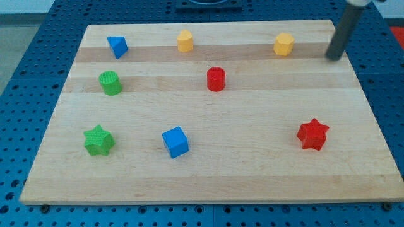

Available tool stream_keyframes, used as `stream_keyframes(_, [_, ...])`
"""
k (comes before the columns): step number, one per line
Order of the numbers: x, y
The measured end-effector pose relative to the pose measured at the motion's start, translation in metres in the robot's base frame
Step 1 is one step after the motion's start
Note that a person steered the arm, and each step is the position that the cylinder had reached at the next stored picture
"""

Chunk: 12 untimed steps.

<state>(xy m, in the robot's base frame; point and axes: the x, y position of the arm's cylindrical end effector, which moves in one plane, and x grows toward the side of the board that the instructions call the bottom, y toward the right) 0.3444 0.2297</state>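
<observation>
My tip [332, 58] rests on the wooden board [252, 176] near its top right corner, touching no block. Nearest to it is a yellow hexagonal block [284, 44], a short way to its left. Further left along the top are a yellow block [184, 41] and a blue triangular block [117, 46]. A red cylinder [216, 79] stands near the board's middle, with a green cylinder [110, 82] at the left. Lower down lie a green star [98, 140], a blue cube [175, 142] and a red star [313, 133].
The board lies on a blue perforated table [25, 75] that shows on all sides. The rod rises out of the view's top right corner.
</observation>
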Motion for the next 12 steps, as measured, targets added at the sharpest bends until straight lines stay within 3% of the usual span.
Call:
stream_keyframes(1, [0.009,-0.014])
stream_keyframes(2, [0.052,-0.076])
stream_keyframes(3, [0.065,-0.091])
stream_keyframes(4, [0.098,-0.151])
stream_keyframes(5, [0.105,-0.165])
stream_keyframes(6, [0.166,-0.162])
stream_keyframes(7, [0.182,-0.160])
stream_keyframes(8, [0.246,-0.145])
stream_keyframes(9, [0.246,-0.209])
stream_keyframes(12, [0.246,-0.274])
